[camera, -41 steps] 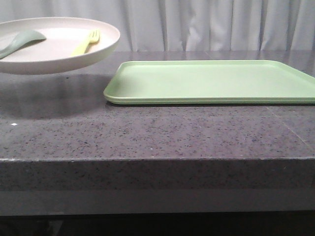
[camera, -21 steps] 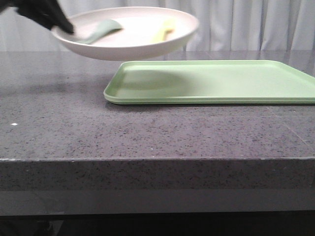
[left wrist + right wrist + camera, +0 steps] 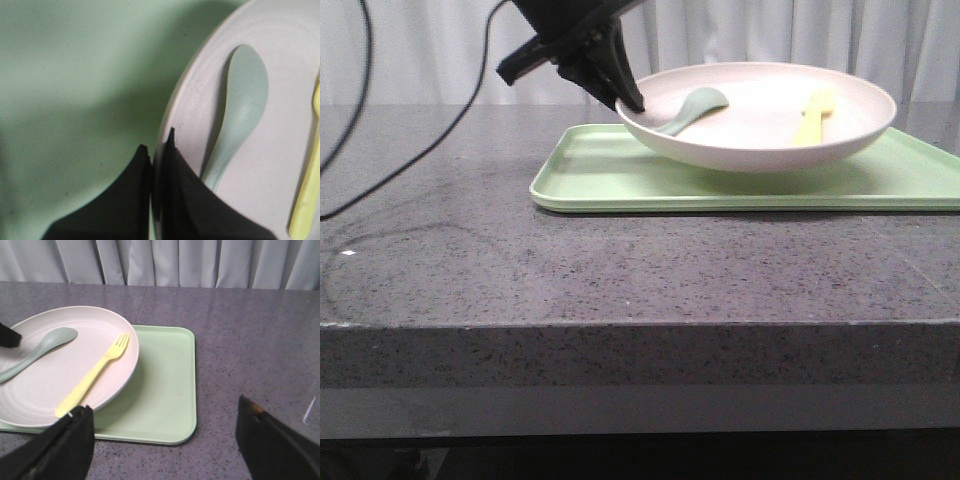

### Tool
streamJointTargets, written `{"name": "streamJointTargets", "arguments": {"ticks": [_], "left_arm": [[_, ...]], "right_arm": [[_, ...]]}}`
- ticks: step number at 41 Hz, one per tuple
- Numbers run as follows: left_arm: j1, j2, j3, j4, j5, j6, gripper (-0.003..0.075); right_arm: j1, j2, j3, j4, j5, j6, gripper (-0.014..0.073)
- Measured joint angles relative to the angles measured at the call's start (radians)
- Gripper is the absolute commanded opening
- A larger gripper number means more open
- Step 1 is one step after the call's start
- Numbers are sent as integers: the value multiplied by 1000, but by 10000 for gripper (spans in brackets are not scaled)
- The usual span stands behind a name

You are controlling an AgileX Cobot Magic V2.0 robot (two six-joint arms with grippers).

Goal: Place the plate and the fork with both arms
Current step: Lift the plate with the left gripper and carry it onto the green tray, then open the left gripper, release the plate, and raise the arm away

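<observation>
We have the plate (image 3: 760, 120) pinched by its rim in the left gripper (image 3: 625, 98), whose two black fingers (image 3: 175, 200) close on either side of the edge. The plate hangs over the green tray (image 3: 590, 175), which lies toward the far right part of the bench (image 3: 620, 270); from the front we think its base is just clear of the tray, though the low angle makes that hard to judge. The yellow fork (image 3: 95, 376) and a grey-green spoon (image 3: 40, 352) lie loose inside the plate.

To finish this step well we should lower slowly and keep the plate level, so neither utensil slides to the rim. We should release only once the base rests flat and fully inside the tray's raised border.

The right gripper (image 3: 165, 440) is spread wide and holds nothing, hovering nearer the front edge, well placed to reach the fork afterwards.
</observation>
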Motion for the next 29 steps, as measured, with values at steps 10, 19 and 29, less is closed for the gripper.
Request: {"name": "streamJointTargets", "arguments": {"ticks": [10,19,29], "left_arm": [[-6,86,-93,21,5,-49,-18],[-6,106,-95,25,7,-57,-18],[-6,107,-97,27,6,-57,42]], "right_arm": [[0,0,0,0,0,0,603],[0,0,0,0,0,0,603],[0,0,0,0,0,0,603]]}}
